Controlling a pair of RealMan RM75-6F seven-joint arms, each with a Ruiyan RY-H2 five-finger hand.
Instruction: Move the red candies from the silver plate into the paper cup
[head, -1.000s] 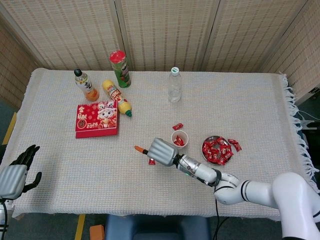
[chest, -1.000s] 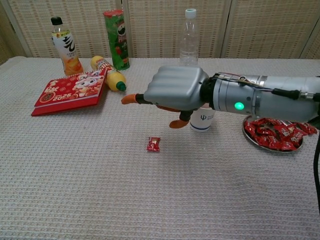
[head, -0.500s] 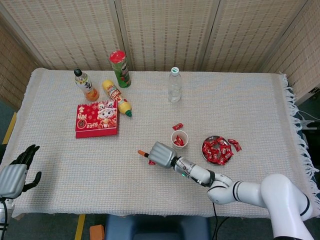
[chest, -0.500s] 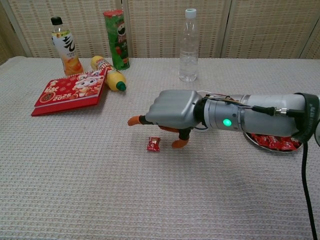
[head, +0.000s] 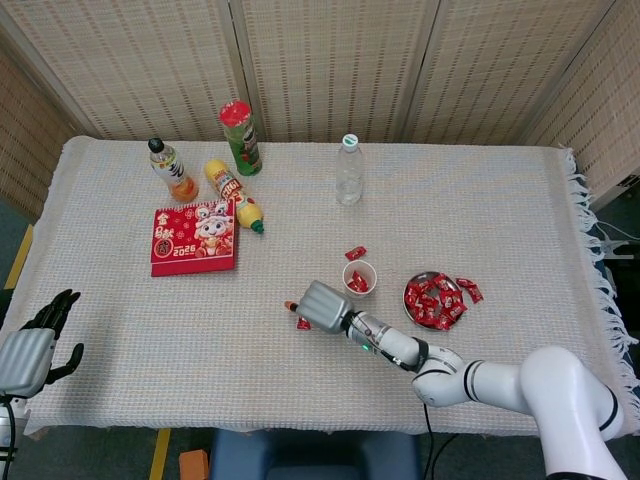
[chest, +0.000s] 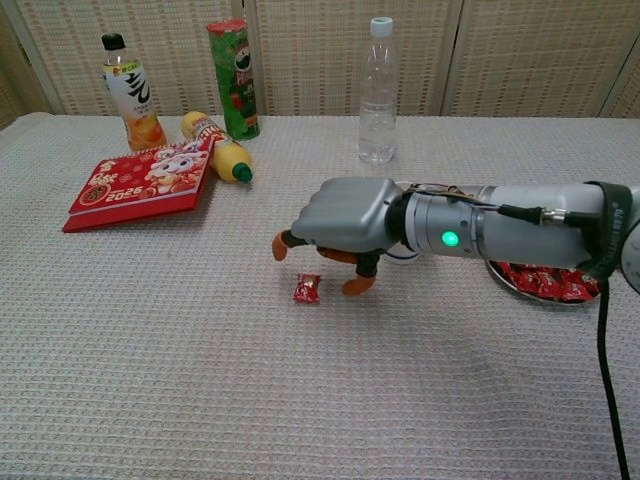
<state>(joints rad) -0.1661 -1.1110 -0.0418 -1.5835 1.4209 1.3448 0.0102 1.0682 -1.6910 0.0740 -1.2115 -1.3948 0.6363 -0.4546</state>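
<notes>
A single red candy (chest: 307, 288) lies loose on the bench (chest: 200, 380), well to the left of the paper cup (head: 359, 277), with the right hand (chest: 343, 220) hanging just over it. It looks like a small wrapped sweet: light, with a crinkly, probably slick wrapper that gives a little around a harder middle. I'd judge the place to take it is across the fat middle of the wrapper, thumb on one side and a fingertip on the other, since the twisted ends would likely slip or fold. On the woven cloth it should not slide far, but a clumsy poke could flick it away.

The right arm reaches in low and nearly level from beyond the cup, with the back of the hand turned up. Its fingers (chest: 357, 285) are curled downward and apart, holding nothing; one orange tip sits just beside the candy on the cup side and another pokes out above and past it. None seems to touch it yet, though I can't be sure from here.

The silver plate (head: 412, 287) just to the right of the cup is piled with more red candies, a few spilled over its far rim, and another lies just behind the cup. The cup already has some red inside.

The left hand (head: 30, 345) idles far from the cup, at the near bench corner, fingers spread and empty.
</notes>
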